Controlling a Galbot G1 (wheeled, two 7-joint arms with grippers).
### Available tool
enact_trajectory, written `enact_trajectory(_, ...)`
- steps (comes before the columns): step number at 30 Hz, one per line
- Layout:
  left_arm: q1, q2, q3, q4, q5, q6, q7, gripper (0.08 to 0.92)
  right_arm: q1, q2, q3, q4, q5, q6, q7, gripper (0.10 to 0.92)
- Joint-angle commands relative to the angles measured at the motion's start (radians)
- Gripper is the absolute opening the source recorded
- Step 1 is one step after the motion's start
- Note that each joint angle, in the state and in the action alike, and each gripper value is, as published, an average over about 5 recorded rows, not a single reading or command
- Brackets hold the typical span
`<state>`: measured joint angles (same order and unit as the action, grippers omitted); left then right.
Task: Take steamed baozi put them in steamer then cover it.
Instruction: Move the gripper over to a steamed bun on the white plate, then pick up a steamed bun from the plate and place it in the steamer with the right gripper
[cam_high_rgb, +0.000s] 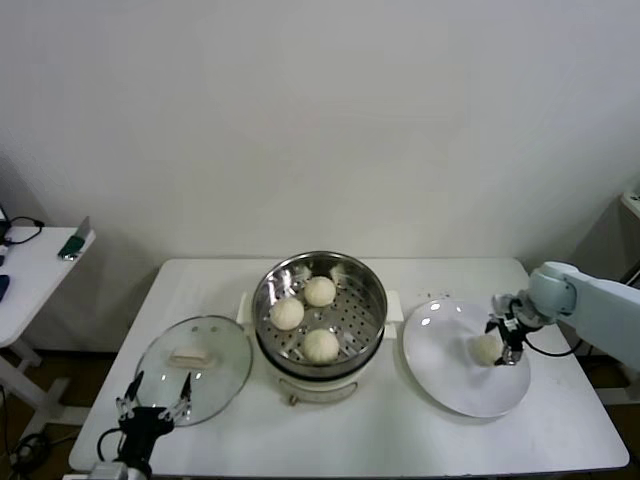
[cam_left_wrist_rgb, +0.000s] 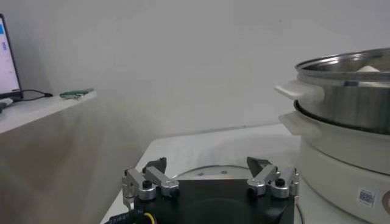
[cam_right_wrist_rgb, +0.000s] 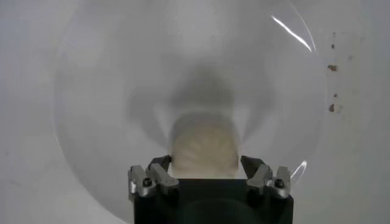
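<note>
Grasp step: my right gripper (cam_right_wrist_rgb: 205, 173) jaws, part-open, straddle last cream-white round bun (cam_right_wrist_rgb: 204, 149) on flat white plate (cam_high_rgb: 450, 390), not yet clamped; next, close, lift to shiny steel steamer (cam_high_rgb: 372, 300).

Bare test room set up as a mock kitchen corner, more lab than home.

A plain white table (cam_high_rgb: 400, 440) stands against a blank white wall with no cupboards, tiles or stove. Ahead of the left gripper (cam_high_rgb: 152, 408), the steamer (cam_high_rgb: 320, 312) sits as a lone countertop appliance on its cream base, with a glass lid (cam_high_rgb: 195, 365) lying flat just beyond the fingers. Under the right gripper (cam_high_rgb: 505, 345) is a single white plate (cam_high_rgb: 450, 380) with one bun. Off to the left gripper's outer side, a second white desk (cam_high_rgb: 35, 270) carries cables and a small device, with the lit edge of a screen (cam_left_wrist_rgb: 7, 61) showing.
</note>
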<state>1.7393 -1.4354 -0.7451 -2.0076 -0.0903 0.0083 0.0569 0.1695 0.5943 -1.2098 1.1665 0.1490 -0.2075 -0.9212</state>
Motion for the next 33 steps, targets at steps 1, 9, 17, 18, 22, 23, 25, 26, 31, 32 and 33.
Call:
enact_trajectory(1, 0.000, -0.001, 0.000, -0.001, 0.001, 0.000, 0.000, 0.823, -0.013, 0.009, 0.015, -0.009, -0.007, -0.007, -0.007, 0.708)
enact_trajectory(9, -0.003, -0.004, 0.001, -0.003, 0.002, 0.001, 0.000, 0.823, 0.256, -0.006, -0.186, 0.095, 0.119, -0.033, -0.015, 0.590)
enact_trajectory(17, -0.011, 0.000, 0.002, -0.010, 0.004, 0.006, 0.001, 0.823, 0.893, 0.108, -0.601, 0.307, 0.460, -0.087, -0.035, 0.577)
enact_trajectory(18, -0.012, 0.001, 0.002, -0.010, 0.004, 0.006, 0.001, 0.823, 0.958, 0.135, -0.616, 0.338, 0.509, -0.103, -0.034, 0.577)
enact_trajectory(22, -0.015, 0.004, 0.004, -0.010, 0.005, 0.009, 0.002, 0.823, 1.097, 0.240, -0.601, 0.431, 0.674, -0.191, -0.011, 0.577)
enact_trajectory(23, -0.016, 0.005, 0.005, -0.011, 0.005, 0.010, 0.002, 0.823, 1.104, 0.262, -0.579, 0.448, 0.704, -0.220, 0.002, 0.577)
enact_trajectory(25, -0.018, 0.005, 0.005, -0.013, 0.004, 0.012, 0.003, 0.823, 1.096, 0.302, -0.521, 0.484, 0.761, -0.281, 0.038, 0.577)
enact_trajectory(26, -0.019, 0.006, 0.005, -0.015, 0.004, 0.013, 0.003, 0.823, 1.084, 0.316, -0.494, 0.499, 0.779, -0.306, 0.055, 0.577)
enact_trajectory(31, -0.022, 0.008, 0.002, -0.015, -0.002, 0.015, 0.003, 0.823, 0.965, 0.389, -0.408, 0.547, 0.802, -0.372, 0.137, 0.577)
enact_trajectory(32, -0.022, 0.008, 0.002, -0.015, -0.002, 0.016, 0.003, 0.823, 0.938, 0.404, -0.406, 0.549, 0.793, -0.377, 0.150, 0.577)
enact_trajectory(33, -0.022, 0.008, 0.002, -0.015, -0.001, 0.016, 0.003, 0.823, 0.910, 0.416, -0.406, 0.549, 0.780, -0.379, 0.159, 0.577)
